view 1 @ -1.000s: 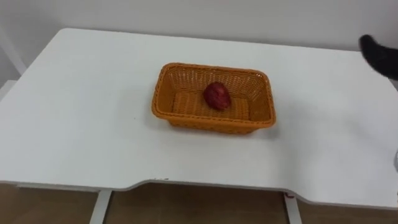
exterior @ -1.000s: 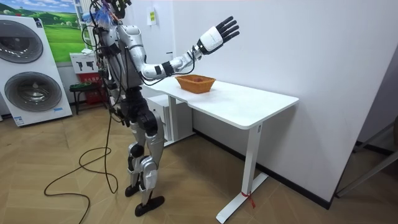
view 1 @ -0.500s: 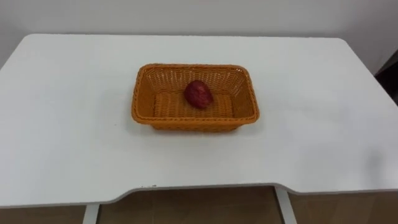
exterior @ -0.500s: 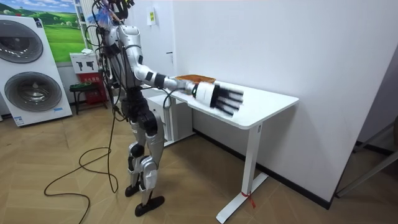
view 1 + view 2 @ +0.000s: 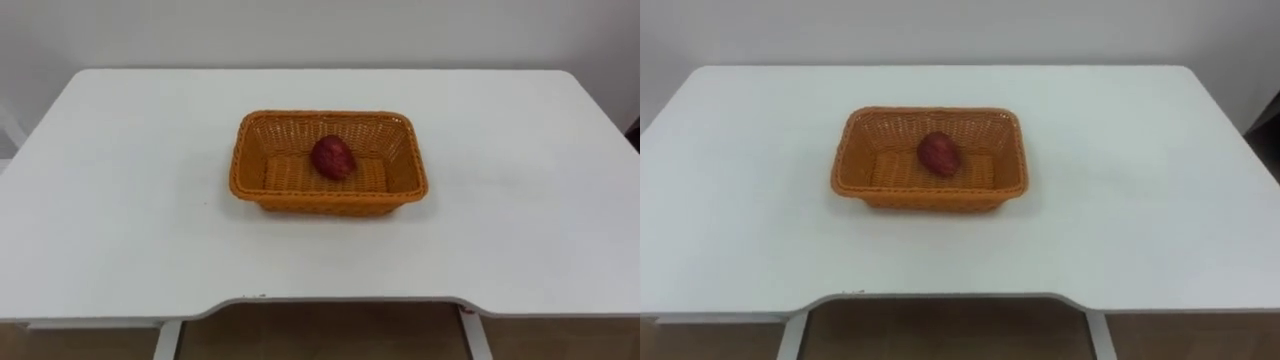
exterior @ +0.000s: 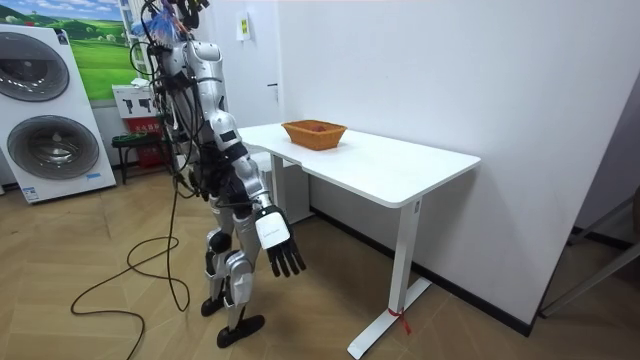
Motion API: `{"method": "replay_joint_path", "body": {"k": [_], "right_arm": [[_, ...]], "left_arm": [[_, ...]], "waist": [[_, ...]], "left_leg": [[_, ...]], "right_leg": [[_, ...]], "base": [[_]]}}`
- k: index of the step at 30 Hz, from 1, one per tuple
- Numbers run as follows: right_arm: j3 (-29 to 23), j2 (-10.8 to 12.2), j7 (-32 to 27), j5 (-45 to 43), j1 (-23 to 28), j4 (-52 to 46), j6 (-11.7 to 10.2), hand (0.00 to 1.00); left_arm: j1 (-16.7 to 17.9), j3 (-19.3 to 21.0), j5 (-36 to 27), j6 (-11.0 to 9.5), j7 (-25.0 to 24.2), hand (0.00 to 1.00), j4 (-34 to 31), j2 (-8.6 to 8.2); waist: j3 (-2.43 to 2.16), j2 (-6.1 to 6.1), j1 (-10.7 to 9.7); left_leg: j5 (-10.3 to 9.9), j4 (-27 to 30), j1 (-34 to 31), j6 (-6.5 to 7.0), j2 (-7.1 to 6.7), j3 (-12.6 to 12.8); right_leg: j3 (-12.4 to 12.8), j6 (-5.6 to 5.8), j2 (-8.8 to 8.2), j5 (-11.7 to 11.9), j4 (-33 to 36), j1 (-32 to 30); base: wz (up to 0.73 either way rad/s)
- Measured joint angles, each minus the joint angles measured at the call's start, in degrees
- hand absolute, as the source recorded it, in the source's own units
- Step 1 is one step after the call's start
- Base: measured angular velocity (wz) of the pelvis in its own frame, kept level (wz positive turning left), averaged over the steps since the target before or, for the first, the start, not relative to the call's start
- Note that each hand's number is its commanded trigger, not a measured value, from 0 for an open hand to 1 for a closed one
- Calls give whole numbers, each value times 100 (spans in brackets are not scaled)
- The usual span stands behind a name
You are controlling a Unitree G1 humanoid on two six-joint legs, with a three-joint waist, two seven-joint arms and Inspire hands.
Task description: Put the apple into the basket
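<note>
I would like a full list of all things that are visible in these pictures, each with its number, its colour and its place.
apple: one, dark red, inside the basket, near its middle
basket: one, orange wicker, rectangular, on the table
table: one, white, against the wall, in front of the robot
washing machines: two, white, stacked at the room view's left
poster: one, green landscape, on the wall beside the washing machines
right hand: one, white back with dark fingers, hanging low beside the robot's leg, away from the table, fingers straight, holding nothing
</note>
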Motion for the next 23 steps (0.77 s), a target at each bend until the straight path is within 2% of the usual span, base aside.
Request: {"method": "replay_joint_path", "body": {"k": [3, 6, 10, 17, 23], "right_arm": [[318, 107, 182, -44, -1, 111, 84, 0], [599, 117, 362, -383, 14, 286, 222, 0], [622, 164, 558, -938, 66, 289, 288, 0], [875, 254, 886, -1501, 93, 286, 424, 0], [1285, 294, 1052, -1977, 80, 399, 494, 0]], "left_arm": [[39, -15, 3, 87, 0, 0, 0, -78], [74, -25, 1, 154, 2, 0, -4, -133], [67, -23, 1, 192, 4, 0, -3, -189], [64, -78, 3, 282, 3, 0, 22, -268], [-30, -366, -1, 338, -31, 0, 56, -303]], "waist": [[-5, 29, 9], [0, 112, 4], [-2, 215, 5], [0, 221, 15], [5, 239, 55]], "left_leg": [[-1, 6, -5, 2, -3, -32], [-1, 2, -11, 1, -3, -24], [-1, 7, 1, 1, -1, -20], [-1, 11, 5, 1, -2, -28], [-1, 13, 19, 0, 2, -21]], "right_leg": [[-14, 0, 0, 4, 2, 16], [-20, 1, -1, 3, -1, 17], [15, -3, 2, -5, 2, 31], [24, -4, -1, -11, 14, 28], [29, -5, 3, -10, 8, 40]], "base": [[1], [0], [0], [0], [0]]}}
